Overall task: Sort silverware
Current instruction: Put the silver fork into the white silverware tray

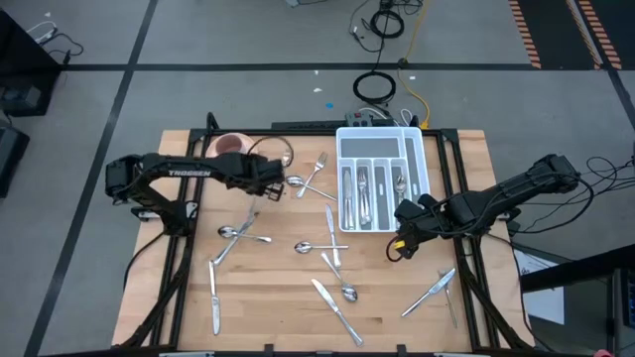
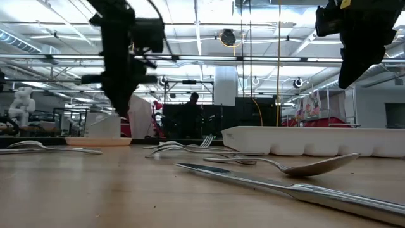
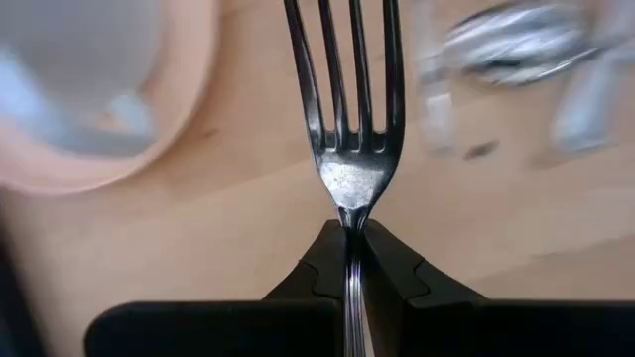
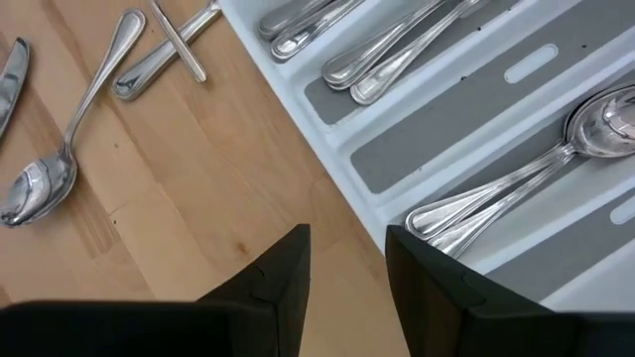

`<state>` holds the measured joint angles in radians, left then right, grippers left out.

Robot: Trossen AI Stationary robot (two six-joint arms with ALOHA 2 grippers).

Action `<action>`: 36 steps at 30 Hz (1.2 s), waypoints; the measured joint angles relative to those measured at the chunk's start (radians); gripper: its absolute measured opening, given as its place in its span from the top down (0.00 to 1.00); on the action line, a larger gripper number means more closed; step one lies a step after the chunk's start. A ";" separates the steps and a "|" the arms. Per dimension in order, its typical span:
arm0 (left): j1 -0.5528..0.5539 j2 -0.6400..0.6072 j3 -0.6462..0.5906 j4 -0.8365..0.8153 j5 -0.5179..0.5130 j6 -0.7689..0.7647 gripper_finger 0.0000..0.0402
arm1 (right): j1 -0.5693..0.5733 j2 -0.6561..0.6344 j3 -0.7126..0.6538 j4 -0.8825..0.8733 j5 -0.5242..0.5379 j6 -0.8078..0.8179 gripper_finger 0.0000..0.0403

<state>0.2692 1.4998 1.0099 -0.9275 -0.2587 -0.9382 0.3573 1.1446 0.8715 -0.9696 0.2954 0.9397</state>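
Steel tines stood out from the left gripper (image 3: 354,260), whose fingers were pinched tight on the neck of a fork (image 3: 349,119), head pointing forward past the fingertips; that gripper hung above the wooden table (image 1: 278,307) between the pink bowl (image 1: 229,145) and the white tray (image 1: 380,178); the right gripper (image 4: 347,260) hovered with fingers spread and nothing between them, just off the tray's near edge (image 4: 337,149); spoons (image 4: 516,164) lay in the compartment right ahead of it, more handles in the slots beyond; loose silverware (image 1: 332,260) lay scattered on the wood between the two arms, and a spoon (image 4: 60,159) rested beside the tray
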 joint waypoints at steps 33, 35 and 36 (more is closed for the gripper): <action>-0.034 0.489 0.716 0.343 0.148 -0.100 0.96 | 0.080 -0.034 0.000 0.024 -0.069 0.410 0.69; -0.044 0.528 0.761 0.342 0.151 -0.103 0.96 | 0.106 -0.047 0.000 0.024 -0.063 0.439 0.69; -0.050 0.547 0.786 0.342 0.151 -0.103 0.96 | 0.118 -0.054 0.000 0.024 -0.062 0.451 0.69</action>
<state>0.2195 2.0471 1.7960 -0.5854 -0.1081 -1.0413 0.4748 1.0909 0.8715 -0.9460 0.2329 1.3911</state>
